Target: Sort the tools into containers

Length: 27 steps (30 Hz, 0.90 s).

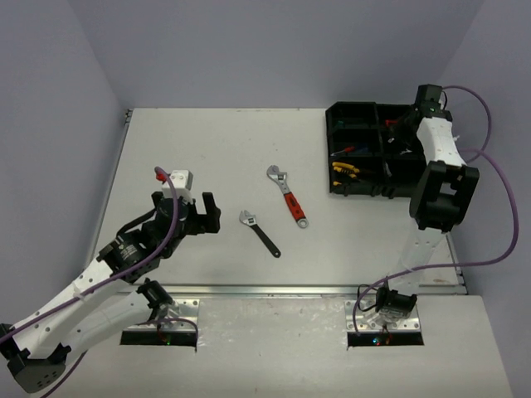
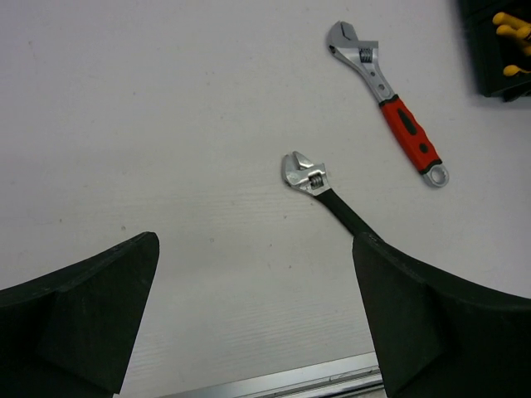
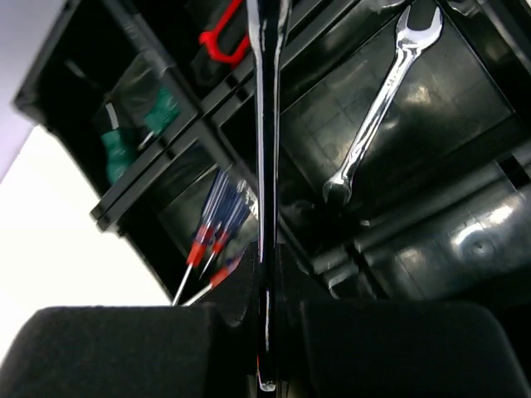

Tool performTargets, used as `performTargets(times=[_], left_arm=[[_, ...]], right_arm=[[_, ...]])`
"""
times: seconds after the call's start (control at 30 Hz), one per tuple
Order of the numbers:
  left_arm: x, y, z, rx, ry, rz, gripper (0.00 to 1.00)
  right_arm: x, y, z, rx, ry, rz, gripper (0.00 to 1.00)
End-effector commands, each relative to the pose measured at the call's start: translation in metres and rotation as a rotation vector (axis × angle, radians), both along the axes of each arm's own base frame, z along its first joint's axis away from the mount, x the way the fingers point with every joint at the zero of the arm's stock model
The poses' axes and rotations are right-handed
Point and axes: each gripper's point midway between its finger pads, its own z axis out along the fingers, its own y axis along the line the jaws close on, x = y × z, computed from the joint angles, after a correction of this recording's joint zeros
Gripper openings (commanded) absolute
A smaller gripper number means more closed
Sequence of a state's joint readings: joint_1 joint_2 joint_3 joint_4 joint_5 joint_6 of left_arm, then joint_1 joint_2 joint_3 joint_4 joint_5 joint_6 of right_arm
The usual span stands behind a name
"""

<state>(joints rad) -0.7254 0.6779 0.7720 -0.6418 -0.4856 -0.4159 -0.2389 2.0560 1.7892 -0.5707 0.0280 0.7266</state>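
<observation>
Two adjustable wrenches lie loose mid-bench, and the left arm is plainly the nearer. The left tool [image 2: 255,245] hangs with its fingers spread wide and nothing between them, just left of the black-handled wrench [image 1: 259,232]. That wrench lies on a diagonal, its silver head toward the far left and its handle running toward the near right. In the left wrist view the head sits ahead of the gap, while the handle slips out of sight behind the right finger. So the next grasp probably calls for a short shift rightward and a wrist turn, so the fingers close across the handle rather than along it. The red-handled wrench [image 1: 287,197] lies just beyond on a similar slant, apart from the black one. The right tool [image 3: 265,332] is far off over the black organiser tray [image 1: 328,124] at the bench's far right. It is clamped on a thin shiny wrench [image 3: 265,124], seen edge-on, above a compartment where a silver wrench [image 3: 377,108] already lies.
</observation>
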Motion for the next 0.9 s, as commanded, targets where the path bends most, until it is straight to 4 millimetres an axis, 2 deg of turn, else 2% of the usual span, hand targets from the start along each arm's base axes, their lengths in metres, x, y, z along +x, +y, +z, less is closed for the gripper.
performTargets(times=[0.0, 0.03, 0.13, 0.27, 0.3, 0.4, 0.5, 0.53, 0.57, 0.7, 0.77, 0.83, 0.87], left_arm=[[-0.001, -0.005, 0.037, -0.106, -0.132, -0.039, 1.00], [-0.002, -0.006, 0.038, -0.111, -0.135, -0.050, 1.00], [-0.003, -0.008, 0.039, -0.119, -0.141, -0.060, 1.00], [-0.002, -0.009, 0.037, -0.114, -0.138, -0.066, 1.00], [-0.002, -0.010, 0.037, -0.113, -0.135, -0.071, 1.00], [-0.002, -0.012, 0.035, -0.109, -0.129, -0.078, 1.00], [-0.002, -0.013, 0.035, -0.105, -0.126, -0.082, 1.00], [-0.002, -0.013, 0.035, -0.106, -0.126, -0.082, 1.00], [-0.002, -0.013, 0.035, -0.106, -0.126, -0.080, 1.00], [-0.001, -0.011, 0.035, -0.107, -0.131, -0.071, 1.00], [-0.001, -0.011, 0.034, -0.102, -0.129, -0.067, 1.00], [0.001, -0.010, 0.031, -0.090, -0.120, -0.056, 1.00], [0.002, -0.009, 0.030, -0.087, -0.117, -0.050, 1.00]], right_arm=[[0.005, -0.009, -0.007, -0.035, 0.059, -0.059, 0.00], [0.012, -0.009, -0.011, -0.026, 0.057, -0.056, 0.00], [0.016, -0.008, -0.019, -0.004, 0.076, -0.061, 0.02], [0.009, -0.007, -0.028, -0.003, 0.098, -0.070, 0.06], [0.008, -0.008, -0.029, -0.007, 0.096, -0.071, 0.11], [0.008, -0.007, -0.028, -0.012, 0.093, -0.059, 0.17], [0.009, -0.006, -0.023, -0.010, 0.088, -0.042, 0.38], [0.009, -0.005, -0.021, -0.011, 0.084, -0.038, 0.43], [0.009, -0.004, -0.019, -0.009, 0.081, -0.035, 0.44], [0.009, 0.006, 0.017, -0.011, 0.017, 0.005, 0.59], [0.009, 0.020, 0.044, -0.038, -0.030, 0.053, 0.65], [0.008, 0.033, 0.075, -0.091, -0.080, 0.090, 0.78], [0.006, 0.040, 0.087, -0.108, -0.099, 0.114, 0.80]])
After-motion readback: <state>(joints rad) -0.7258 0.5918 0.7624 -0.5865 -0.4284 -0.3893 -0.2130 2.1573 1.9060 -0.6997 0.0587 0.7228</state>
